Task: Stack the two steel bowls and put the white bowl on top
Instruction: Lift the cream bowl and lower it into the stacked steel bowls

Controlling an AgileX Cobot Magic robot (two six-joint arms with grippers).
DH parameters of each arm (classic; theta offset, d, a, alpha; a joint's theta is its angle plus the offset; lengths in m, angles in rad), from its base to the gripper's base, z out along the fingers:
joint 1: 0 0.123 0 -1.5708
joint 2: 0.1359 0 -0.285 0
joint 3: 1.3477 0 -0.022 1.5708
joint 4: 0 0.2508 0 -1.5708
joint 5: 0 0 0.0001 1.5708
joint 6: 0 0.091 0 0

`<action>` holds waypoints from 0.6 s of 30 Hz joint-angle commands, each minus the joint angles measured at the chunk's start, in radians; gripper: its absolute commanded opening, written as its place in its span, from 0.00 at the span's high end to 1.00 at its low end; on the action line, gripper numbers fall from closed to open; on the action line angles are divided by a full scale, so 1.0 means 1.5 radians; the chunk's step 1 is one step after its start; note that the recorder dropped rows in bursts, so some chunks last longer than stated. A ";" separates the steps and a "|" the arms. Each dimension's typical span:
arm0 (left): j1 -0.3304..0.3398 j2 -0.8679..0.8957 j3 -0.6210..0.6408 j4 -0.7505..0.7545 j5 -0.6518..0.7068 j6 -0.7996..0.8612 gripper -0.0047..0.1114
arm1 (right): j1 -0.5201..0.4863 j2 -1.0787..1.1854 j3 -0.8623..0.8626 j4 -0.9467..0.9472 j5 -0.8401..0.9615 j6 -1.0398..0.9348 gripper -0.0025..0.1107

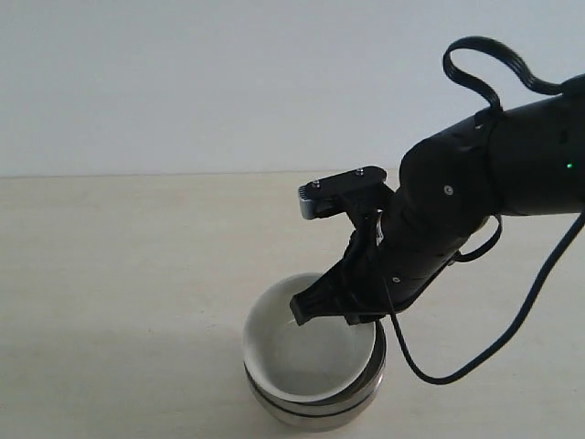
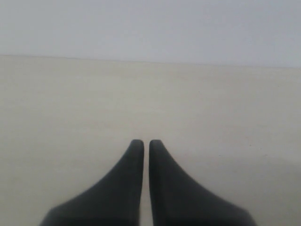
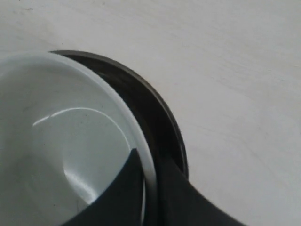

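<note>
Pinching the rim of the small cream-white glossy bowl (image 1: 302, 357), the right tool (image 3: 150, 160) holds it nested in the two stacked shiny steel bowls (image 1: 315, 410) on the pale surface (image 1: 119, 274); a black cable (image 1: 437, 380) loops beside them. The left tool (image 2: 146, 143) is pressed together.

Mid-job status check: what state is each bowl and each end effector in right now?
steel bowls: nested one in the other, upright on the table.
white bowl: upright inside the steel bowls, off-centre; fully seated or not, unclear.
right end effector: shut on the white bowl's rim, one finger inside, one outside.
left end effector: shut, empty, over the table.
</note>
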 commanded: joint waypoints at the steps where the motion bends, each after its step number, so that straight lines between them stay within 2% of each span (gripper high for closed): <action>1: -0.003 -0.002 0.002 0.000 -0.005 -0.003 0.93 | -0.005 0.003 0.002 -0.002 -0.012 -0.021 0.98; 6: -0.003 -0.002 0.002 0.000 -0.005 -0.003 0.93 | -0.005 0.003 0.002 -0.002 -0.013 -0.026 0.94; 8: -0.003 -0.002 0.002 0.000 -0.005 -0.003 0.93 | -0.005 0.003 0.002 -0.002 -0.013 -0.030 0.86; 12: -0.003 -0.002 0.002 0.000 -0.005 -0.003 0.93 | -0.005 0.003 0.002 -0.002 -0.020 -0.030 0.63; 14: -0.003 -0.002 0.002 0.000 -0.005 -0.003 0.93 | -0.005 0.003 0.002 -0.002 -0.028 -0.041 0.56; 18: -0.003 -0.002 0.002 0.000 -0.005 -0.003 0.93 | -0.005 0.000 -0.001 -0.004 -0.042 -0.044 0.58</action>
